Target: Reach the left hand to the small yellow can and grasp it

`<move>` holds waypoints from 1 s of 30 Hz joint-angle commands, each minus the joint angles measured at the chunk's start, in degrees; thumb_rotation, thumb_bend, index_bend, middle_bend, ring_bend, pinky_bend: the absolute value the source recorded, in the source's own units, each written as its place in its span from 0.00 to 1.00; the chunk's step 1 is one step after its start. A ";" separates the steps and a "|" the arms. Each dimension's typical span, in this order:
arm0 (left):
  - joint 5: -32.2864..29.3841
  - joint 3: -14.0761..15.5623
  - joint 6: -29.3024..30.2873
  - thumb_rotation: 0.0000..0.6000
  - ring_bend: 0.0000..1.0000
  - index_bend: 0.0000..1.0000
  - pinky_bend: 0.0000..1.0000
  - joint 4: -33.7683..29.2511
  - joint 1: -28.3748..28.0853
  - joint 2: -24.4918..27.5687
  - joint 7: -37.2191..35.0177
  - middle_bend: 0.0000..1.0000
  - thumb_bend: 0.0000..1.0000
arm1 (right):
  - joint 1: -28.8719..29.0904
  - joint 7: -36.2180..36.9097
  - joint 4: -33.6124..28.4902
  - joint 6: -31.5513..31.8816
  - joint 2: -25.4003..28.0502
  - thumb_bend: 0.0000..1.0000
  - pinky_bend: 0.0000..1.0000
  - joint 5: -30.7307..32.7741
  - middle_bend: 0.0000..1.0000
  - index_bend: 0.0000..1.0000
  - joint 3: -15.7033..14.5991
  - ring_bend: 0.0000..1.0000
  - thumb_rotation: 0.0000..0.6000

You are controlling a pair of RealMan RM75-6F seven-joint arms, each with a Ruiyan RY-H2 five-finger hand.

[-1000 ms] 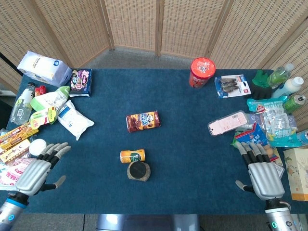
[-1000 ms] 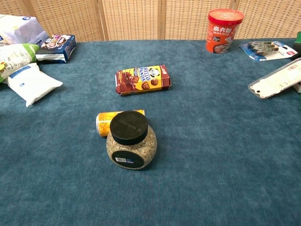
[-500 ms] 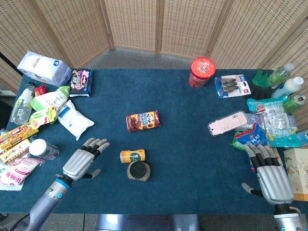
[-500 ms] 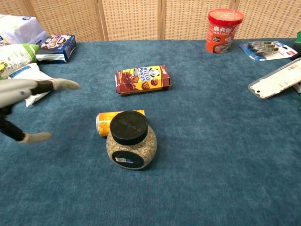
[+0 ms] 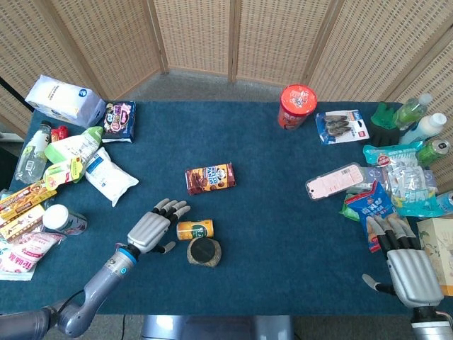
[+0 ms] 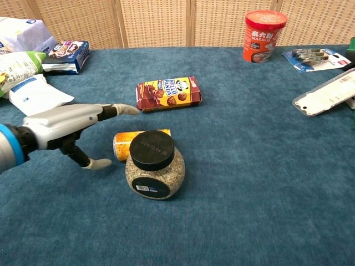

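The small yellow can [image 5: 195, 229] lies on its side on the blue table, just behind a round glass jar with a black lid [image 5: 204, 251]; in the chest view the jar [image 6: 155, 165] hides part of the can [image 6: 126, 142]. My left hand [image 5: 153, 228] hovers open just left of the can, fingers spread toward it and apart from it; the chest view shows the same left hand [image 6: 69, 126] with the thumb low beside the can's end. My right hand [image 5: 405, 268] stays open at the table's front right corner, holding nothing.
A Hello Panda box [image 5: 209, 178] lies behind the can. A red cup [image 5: 294, 106] stands at the back. Packets, bottles and a white bag [image 5: 110, 176] crowd the left edge; snacks and bottles [image 5: 396, 177] crowd the right edge.
My left hand has travelled right from the table's left front, reaching the can's left side. My right hand has barely moved.
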 commanded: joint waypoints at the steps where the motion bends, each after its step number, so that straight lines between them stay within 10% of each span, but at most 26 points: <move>1: -0.60 -0.65 -0.73 1.00 0.00 0.00 0.00 1.78 -1.32 -1.84 -2.32 0.00 0.36 | -0.31 0.64 -0.01 -0.17 0.26 0.14 0.11 -0.28 0.00 0.00 -0.11 0.00 1.00; 11: -1.77 -1.02 -2.02 1.00 0.09 0.03 0.00 5.30 -4.07 -5.65 -4.73 0.05 0.36 | -1.33 2.57 -0.58 -0.40 1.18 0.13 0.11 -1.42 0.00 0.00 -0.40 0.00 1.00; 22: -2.66 -0.56 0.22 1.00 0.57 0.32 0.02 6.84 -4.68 -8.18 -2.81 0.42 0.48 | -2.02 7.05 -0.63 -0.71 2.28 0.12 0.13 -3.34 0.00 0.00 -0.72 0.00 1.00; 30: -2.28 -1.27 5.01 1.00 0.67 0.41 0.15 3.43 -2.62 -4.54 -6.27 0.51 0.52 | -2.14 8.13 -0.44 -0.95 2.52 0.12 0.13 -3.26 0.00 0.00 -0.17 0.00 1.00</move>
